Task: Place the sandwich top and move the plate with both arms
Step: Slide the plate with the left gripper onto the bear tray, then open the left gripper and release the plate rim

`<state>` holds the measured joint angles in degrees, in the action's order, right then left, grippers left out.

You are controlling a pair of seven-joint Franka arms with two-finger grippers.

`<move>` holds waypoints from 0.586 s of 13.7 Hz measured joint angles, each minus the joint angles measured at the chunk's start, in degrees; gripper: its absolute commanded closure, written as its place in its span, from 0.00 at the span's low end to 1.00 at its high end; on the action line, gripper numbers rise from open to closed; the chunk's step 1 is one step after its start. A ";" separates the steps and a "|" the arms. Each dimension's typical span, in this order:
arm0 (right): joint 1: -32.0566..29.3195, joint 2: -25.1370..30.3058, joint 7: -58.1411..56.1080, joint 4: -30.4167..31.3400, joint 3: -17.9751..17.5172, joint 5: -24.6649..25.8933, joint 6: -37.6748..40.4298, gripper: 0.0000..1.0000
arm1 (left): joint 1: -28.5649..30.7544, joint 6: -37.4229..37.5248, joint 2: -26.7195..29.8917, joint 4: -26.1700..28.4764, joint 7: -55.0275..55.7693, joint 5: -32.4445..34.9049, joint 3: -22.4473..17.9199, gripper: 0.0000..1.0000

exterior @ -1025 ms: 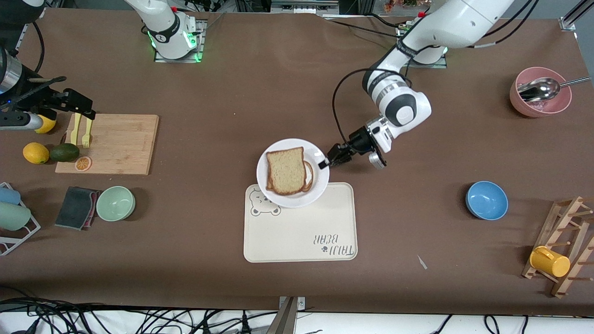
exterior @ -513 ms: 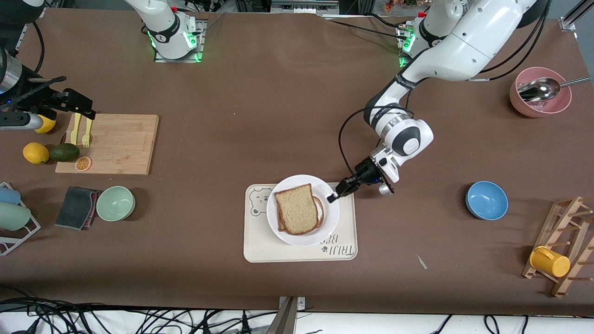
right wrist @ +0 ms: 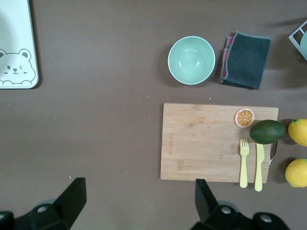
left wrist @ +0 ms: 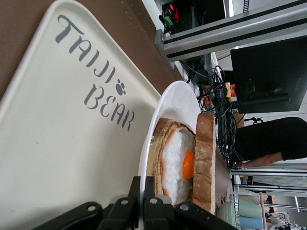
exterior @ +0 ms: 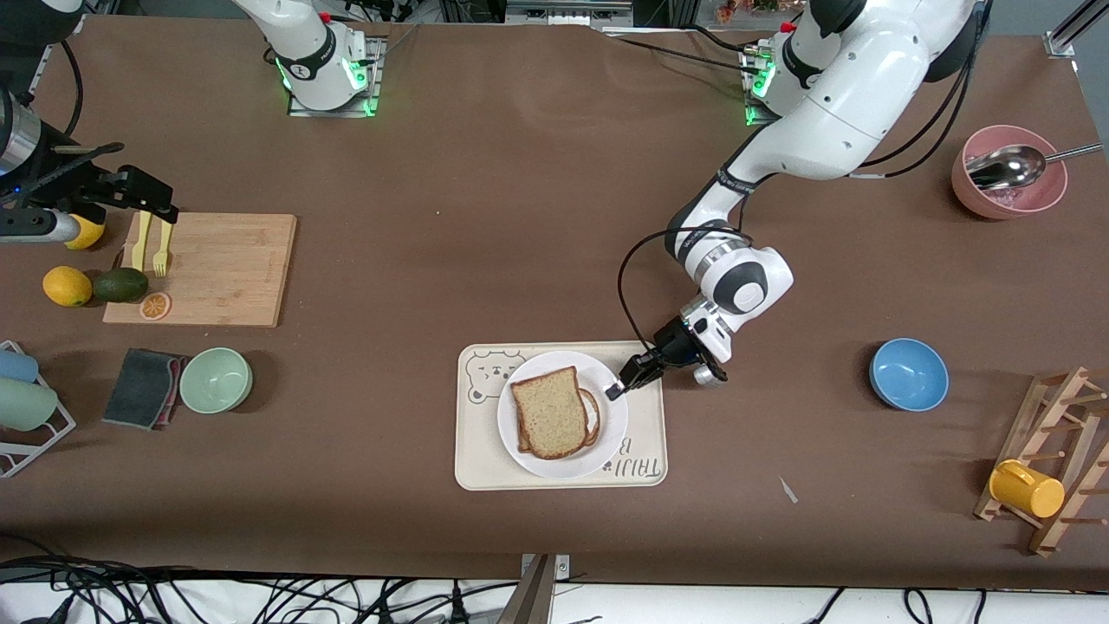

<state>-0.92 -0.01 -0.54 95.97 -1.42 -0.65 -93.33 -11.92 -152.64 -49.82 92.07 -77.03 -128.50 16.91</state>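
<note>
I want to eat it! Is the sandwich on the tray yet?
Not yet. The round white plate with the tan bread slice is just above the cream bear tray, the left gripper pinching its rim.

You see a speckled tan bread slice with brown crust on a round white plate; at its 9 o'clock, a mint-green bowl.

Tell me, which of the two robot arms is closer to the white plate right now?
The left. Its gripper grips the rim of the plate, which is still just above the cream tray. The right gripper waits, fingers open, up over the table near the cutting board.
</note>
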 measured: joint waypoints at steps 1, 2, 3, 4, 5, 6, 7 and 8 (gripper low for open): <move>0.00 0.00 0.00 0.00 0.00 0.00 0.00 0.00 | -0.28 -0.29 -0.44 -0.50 0.00 0.00 -0.17 1.00; 0.00 0.00 0.00 0.00 0.00 0.00 0.01 0.00 | -0.41 -0.44 -0.81 -0.86 0.00 0.00 -0.29 1.00; 0.00 0.00 0.00 0.00 0.00 0.00 0.01 0.00 | -0.44 -0.45 -1.09 -1.06 0.00 0.00 -0.36 1.00; 0.00 0.00 0.00 0.00 0.00 0.00 0.01 0.00 | -0.46 -0.46 -1.23 -1.08 0.00 0.00 -0.44 1.00; 0.00 0.00 0.00 0.00 0.01 0.00 0.01 0.00 | -0.51 -0.47 -1.40 -1.09 -0.01 0.00 -0.48 1.00; 0.00 0.00 0.00 0.00 0.01 0.00 0.01 0.00 | -0.66 -0.48 -1.62 -1.09 -0.05 0.00 -0.57 1.00; 0.00 0.00 0.00 0.00 0.01 0.00 0.01 0.00 | -0.87 -0.48 -1.83 -1.09 -0.07 0.00 -0.80 0.93; 0.00 0.00 0.00 0.00 0.00 0.00 0.01 0.00 | -1.03 -0.44 -1.92 -1.19 -0.07 0.00 -0.90 0.90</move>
<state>-0.92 -0.01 -0.54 95.97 -1.42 -0.65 -93.33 -12.94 -153.08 -51.73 90.87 -77.10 -128.50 16.01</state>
